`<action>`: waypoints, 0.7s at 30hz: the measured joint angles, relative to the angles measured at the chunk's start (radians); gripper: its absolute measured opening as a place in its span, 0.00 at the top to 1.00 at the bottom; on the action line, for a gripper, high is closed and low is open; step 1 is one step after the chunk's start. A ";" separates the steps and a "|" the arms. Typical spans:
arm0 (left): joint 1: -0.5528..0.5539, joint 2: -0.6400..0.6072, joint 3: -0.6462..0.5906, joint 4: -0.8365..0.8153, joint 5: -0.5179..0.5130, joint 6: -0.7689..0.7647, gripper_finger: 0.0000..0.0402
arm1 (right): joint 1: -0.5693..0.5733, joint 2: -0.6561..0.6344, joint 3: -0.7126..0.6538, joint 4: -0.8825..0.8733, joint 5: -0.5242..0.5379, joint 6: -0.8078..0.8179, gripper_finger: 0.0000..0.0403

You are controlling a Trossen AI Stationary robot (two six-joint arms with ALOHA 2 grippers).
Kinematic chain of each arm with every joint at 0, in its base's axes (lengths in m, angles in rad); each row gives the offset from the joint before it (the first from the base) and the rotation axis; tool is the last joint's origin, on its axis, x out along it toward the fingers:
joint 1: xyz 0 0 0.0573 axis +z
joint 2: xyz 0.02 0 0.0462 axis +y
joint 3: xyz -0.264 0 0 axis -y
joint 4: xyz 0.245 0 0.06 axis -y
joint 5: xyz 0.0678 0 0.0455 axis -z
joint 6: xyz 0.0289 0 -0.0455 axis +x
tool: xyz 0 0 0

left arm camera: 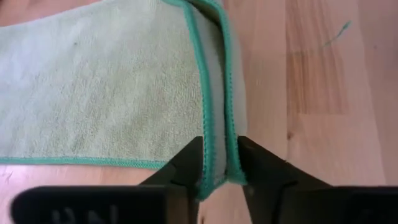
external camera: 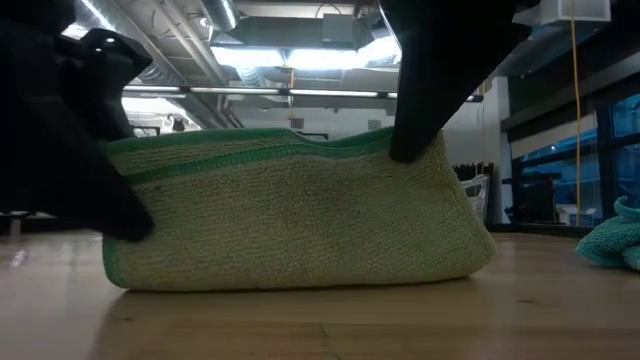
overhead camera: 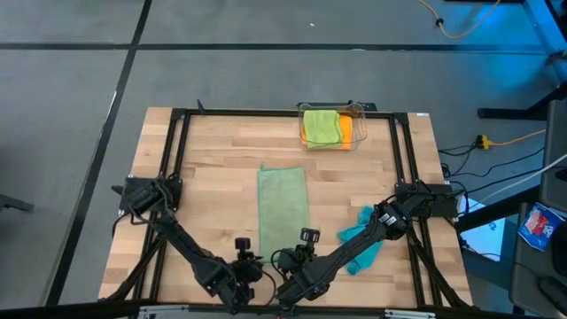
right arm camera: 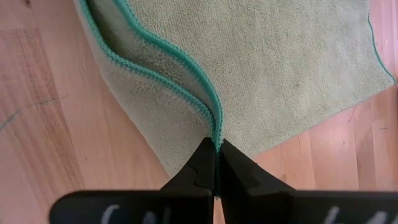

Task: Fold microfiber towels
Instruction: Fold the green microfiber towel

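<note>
1. While viewed from above, the sage towel (overhead camera: 282, 211) is seen lying mid-table, its near end at both grippers.
2. At table height, its near edge is seen lifted.
3. The left gripper (left arm camera: 219, 163) is closing on doubled hems.
4. The right gripper (right arm camera: 216, 157) is pinched on its corner; both should be raised level.

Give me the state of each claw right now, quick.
Left claw: closing around the doubled teal-stitched edge of the pale sage green microfiber towel.
Right claw: shut on the same towel's edge.
</note>
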 joint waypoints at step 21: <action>0.118 -0.175 0.000 -0.249 0.073 0.074 1.00 | -0.053 0.000 0.000 -0.042 0.161 0.015 0.98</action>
